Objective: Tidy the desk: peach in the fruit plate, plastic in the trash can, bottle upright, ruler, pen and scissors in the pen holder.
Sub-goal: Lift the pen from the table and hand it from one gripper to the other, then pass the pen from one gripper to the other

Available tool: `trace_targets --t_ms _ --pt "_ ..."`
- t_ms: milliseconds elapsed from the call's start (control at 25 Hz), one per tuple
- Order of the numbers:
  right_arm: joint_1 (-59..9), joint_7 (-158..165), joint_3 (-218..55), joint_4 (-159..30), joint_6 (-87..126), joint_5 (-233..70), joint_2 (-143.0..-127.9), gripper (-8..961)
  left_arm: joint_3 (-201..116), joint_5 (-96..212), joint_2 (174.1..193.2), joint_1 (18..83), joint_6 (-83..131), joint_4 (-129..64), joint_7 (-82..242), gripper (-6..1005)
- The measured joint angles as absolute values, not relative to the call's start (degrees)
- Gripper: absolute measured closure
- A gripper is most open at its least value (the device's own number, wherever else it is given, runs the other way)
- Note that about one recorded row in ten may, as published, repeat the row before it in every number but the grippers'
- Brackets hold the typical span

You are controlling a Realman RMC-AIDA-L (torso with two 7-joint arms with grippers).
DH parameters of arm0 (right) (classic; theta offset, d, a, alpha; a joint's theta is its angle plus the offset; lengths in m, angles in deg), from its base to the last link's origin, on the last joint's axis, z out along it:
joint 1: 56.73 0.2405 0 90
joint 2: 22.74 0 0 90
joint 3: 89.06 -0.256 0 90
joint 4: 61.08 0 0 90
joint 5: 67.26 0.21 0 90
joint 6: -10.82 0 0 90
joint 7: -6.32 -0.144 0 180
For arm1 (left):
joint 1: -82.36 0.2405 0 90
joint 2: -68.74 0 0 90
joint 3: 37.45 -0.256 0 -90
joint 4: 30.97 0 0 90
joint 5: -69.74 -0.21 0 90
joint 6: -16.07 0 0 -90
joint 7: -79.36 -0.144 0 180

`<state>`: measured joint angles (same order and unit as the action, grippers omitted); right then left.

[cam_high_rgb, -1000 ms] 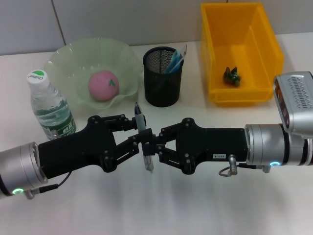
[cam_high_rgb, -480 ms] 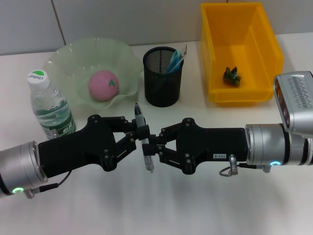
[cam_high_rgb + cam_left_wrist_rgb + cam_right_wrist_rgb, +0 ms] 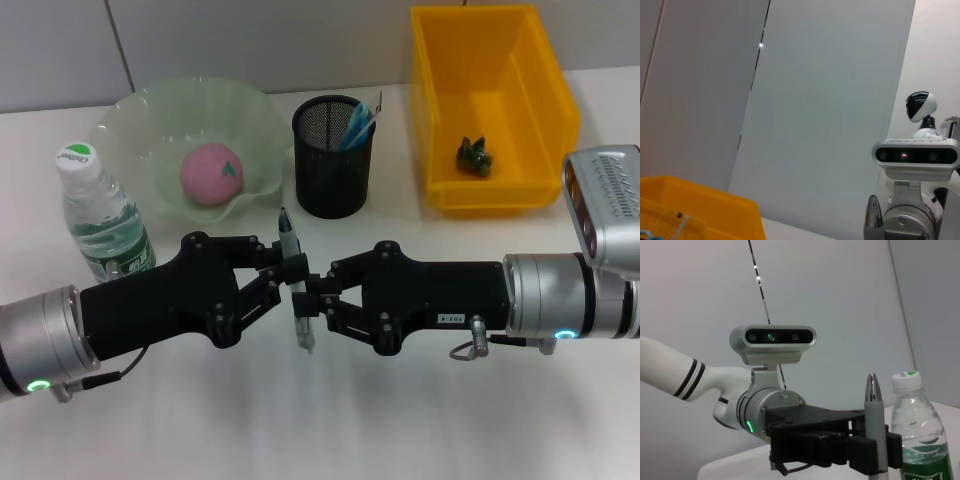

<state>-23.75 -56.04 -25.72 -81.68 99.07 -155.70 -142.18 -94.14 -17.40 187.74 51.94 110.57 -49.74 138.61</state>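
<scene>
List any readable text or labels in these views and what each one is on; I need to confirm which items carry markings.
Bottle cap: green printing, too blurred to read.
Bottle label: green with white marks, illegible.
Right gripper body: small white sticker with characters too small to read.
Ruler in the pen holder: faint scale marks, no readable numbers.
Pen, peach, fruit plate, yellow bin: no text visible.

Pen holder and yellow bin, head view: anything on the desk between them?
Nothing. In the head view the desk between the pen holder and the yellow bin is bare; they stand apart.
</scene>
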Motion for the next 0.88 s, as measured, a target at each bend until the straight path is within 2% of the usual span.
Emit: trace_targets --t_ms 200,600,880 --pt "-23.9 -56.8 -26.2 -82.0 99.1 -155.6 -142.18 743 -94.1 -17.4 187.74 51.9 110.6 -49.7 138.7 849" --pt "-25.6 -56.7 -27.7 -81.9 98.6 -155.2 -142.17 503 -93.5 -17.0 187.74 51.9 110.5 -49.7 138.7 846" --pt "-28.9 -50.8 -30.8 -80.5 100.6 -151.9 -142.37 395 -93.6 -12.8 187.74 52.7 112.5 -49.7 138.7 844"
